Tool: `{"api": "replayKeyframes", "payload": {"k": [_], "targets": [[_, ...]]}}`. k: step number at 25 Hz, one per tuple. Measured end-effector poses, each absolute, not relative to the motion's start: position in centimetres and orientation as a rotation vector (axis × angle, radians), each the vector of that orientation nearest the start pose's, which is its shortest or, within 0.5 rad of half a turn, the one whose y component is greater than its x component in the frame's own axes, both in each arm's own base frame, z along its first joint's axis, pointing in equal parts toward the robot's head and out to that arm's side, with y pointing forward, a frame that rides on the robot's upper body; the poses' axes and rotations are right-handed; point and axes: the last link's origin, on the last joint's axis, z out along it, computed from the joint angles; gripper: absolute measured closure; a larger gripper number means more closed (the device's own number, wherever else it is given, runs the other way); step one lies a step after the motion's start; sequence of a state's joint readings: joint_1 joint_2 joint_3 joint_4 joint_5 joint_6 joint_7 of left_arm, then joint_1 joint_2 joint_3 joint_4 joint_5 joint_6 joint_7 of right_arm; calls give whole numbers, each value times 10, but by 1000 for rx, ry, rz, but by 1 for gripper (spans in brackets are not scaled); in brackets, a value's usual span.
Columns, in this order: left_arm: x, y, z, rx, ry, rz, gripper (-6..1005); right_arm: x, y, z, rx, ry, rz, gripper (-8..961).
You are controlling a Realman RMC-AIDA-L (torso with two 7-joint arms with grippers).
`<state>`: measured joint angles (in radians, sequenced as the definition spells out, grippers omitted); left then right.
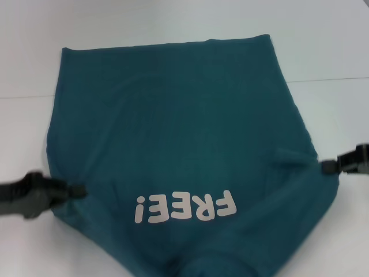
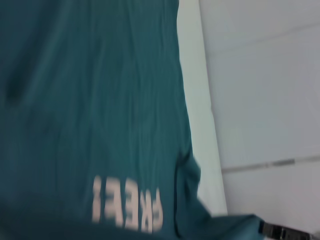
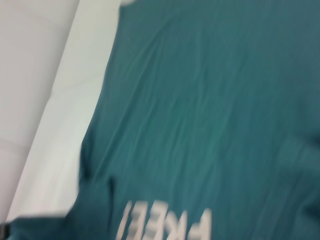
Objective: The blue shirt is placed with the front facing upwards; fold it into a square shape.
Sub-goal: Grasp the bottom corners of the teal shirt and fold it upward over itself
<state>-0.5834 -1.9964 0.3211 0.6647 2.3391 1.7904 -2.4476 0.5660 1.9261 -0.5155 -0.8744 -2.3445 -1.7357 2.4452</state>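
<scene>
- The blue shirt (image 1: 179,144) lay spread on the white table (image 1: 323,40), front up, with its white lettering (image 1: 187,209) toward the near edge and reading upside down from the head view.
- Its far hem ran straight across, well away from the robot, and the near part ran out of the picture at the bottom.
- The left gripper (image 1: 78,190) sat at the shirt's left edge, level with the lettering, its tip touching the cloth.
- The right gripper (image 1: 328,167) sat at the right edge, where the cloth was drawn out to a point toward it.
- That pulled point suggested the right one was pinching the fabric; for the left I could not tell whether it was clamped on cloth or only pressed against it.
- The step in hand looked like carrying the near part of the shirt over toward the far hem to make a fold.
- To do it well, both grips should hold the cloth at matching height, move together, and keep it taut between them so the fold line comes out straight.
- A small ridge (image 1: 291,154) near the right edge would want smoothing before the cloth is laid over.
- Hidden or unclear: the collar and the near edge were cut off, the left gripper was blurred by motion, and neither wrist view showed its own arm's fingers.
</scene>
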Motion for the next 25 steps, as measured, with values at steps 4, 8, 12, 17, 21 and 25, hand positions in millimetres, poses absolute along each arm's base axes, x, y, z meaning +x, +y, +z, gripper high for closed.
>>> {"api": "replayKeyframes", "payload": {"k": [4, 8, 12, 17, 21, 25], "targets": [[-276, 353, 48, -2127, -2109, -781, 990, 300, 356, 105, -2114, 1841, 494, 930], [-262, 384, 43, -2079, -2034, -778, 987, 299, 373, 106, -2040, 1813, 536, 930], [-247, 410, 39, -2063, -1961, -754, 987, 294, 392, 108, -1987, 1756, 561, 930], [-228, 437, 32, -2057, -1858, -618, 986, 285, 416, 99, -1944, 1706, 571, 930], [-218, 450, 23, -2058, -1760, -550, 987, 281, 427, 89, -1937, 1664, 526, 930], [-215, 462, 21, -2030, -1666, -517, 987, 276, 441, 78, -1941, 1571, 440, 930]]}}
